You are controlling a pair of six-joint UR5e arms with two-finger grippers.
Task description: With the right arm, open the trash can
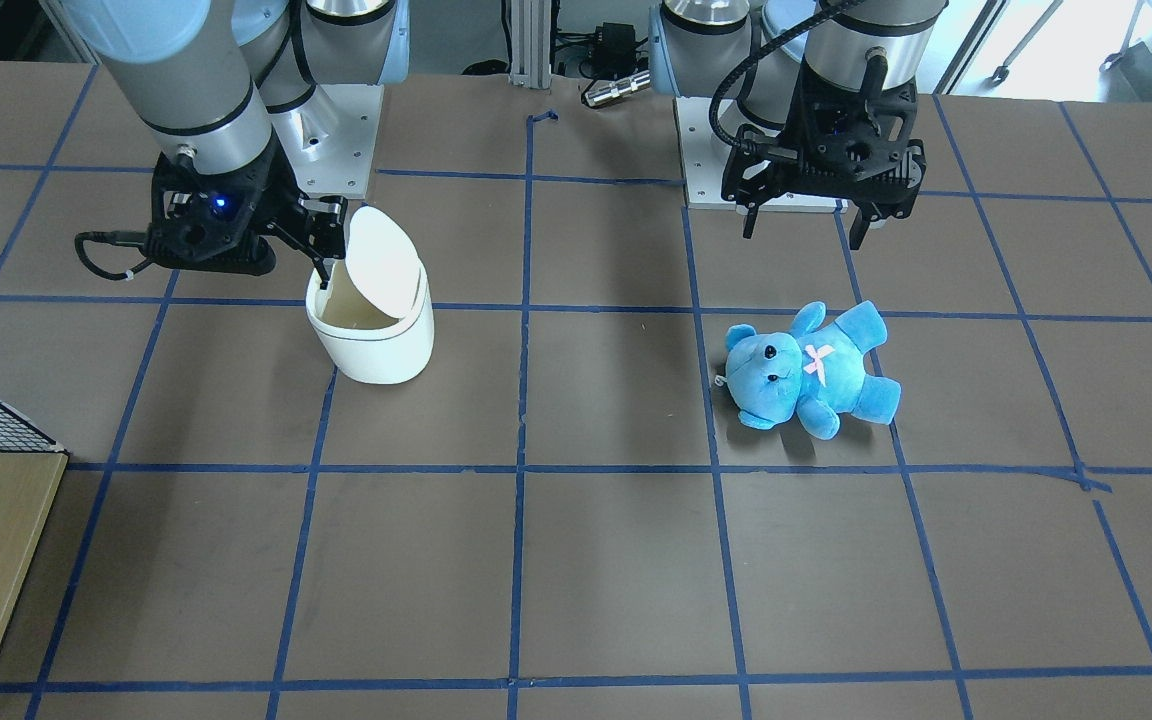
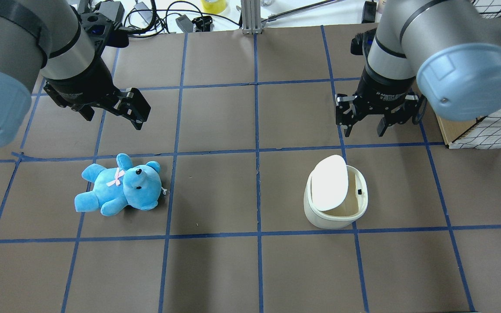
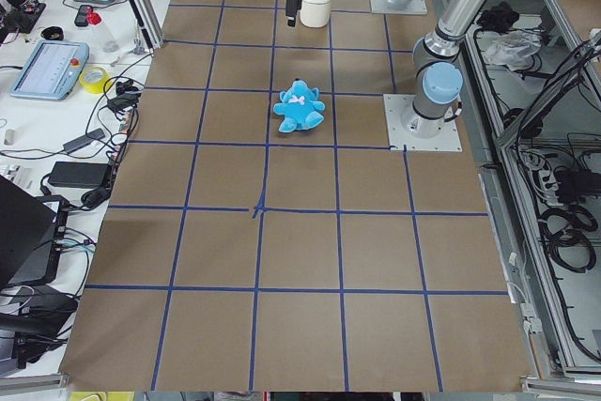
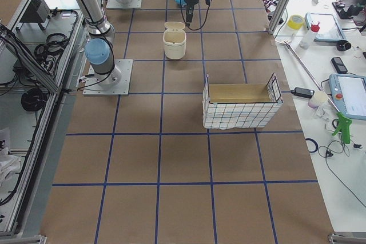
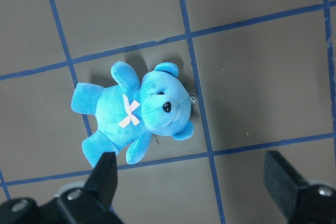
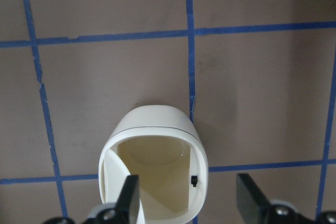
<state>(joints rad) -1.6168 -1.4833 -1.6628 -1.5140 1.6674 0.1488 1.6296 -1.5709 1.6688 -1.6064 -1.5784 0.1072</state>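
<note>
The white trash can (image 2: 335,217) stands right of the table's middle with its lid (image 2: 329,182) tipped up on edge, so the cream inside shows empty. It also shows in the front view (image 1: 381,350) and in the right wrist view (image 6: 153,128). My right gripper (image 2: 365,128) is open and empty. It hangs higher than the can's rim, past the can on the side away from the robot, and in the front view (image 1: 324,255) a fingertip is close to the lid. My left gripper (image 2: 113,116) is open and empty above the blue teddy bear (image 2: 120,187).
The teddy lies on its back on the left half of the table (image 5: 134,111). A wire basket with a cardboard liner (image 2: 485,126) stands at the table's right edge, close to my right arm. Blue tape lines grid the brown table (image 2: 255,269).
</note>
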